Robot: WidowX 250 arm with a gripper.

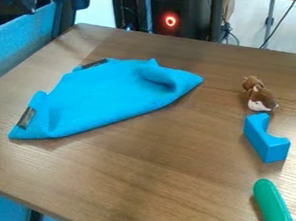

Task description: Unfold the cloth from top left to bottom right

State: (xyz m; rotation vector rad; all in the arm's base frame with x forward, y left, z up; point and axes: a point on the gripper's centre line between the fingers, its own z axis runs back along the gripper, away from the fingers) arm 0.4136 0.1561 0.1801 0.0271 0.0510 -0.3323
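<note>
The blue cloth [102, 95] lies on the left and upper-middle part of the wooden table [164, 166]. It is folded into a rough triangle, its long lower edge running from the left corner up to a pointed right corner. Near that right corner the fabric is bunched into a raised fold. One dark label sits by the left corner and another at the top edge. How the layers lie underneath is hidden.
On the right side are a small brown-and-white plush toy [259, 95], a blue block with a curved notch [265, 142] and a green rounded object [271, 201]. The table's far edge passes behind the cloth, and its left edge slants down to the front.
</note>
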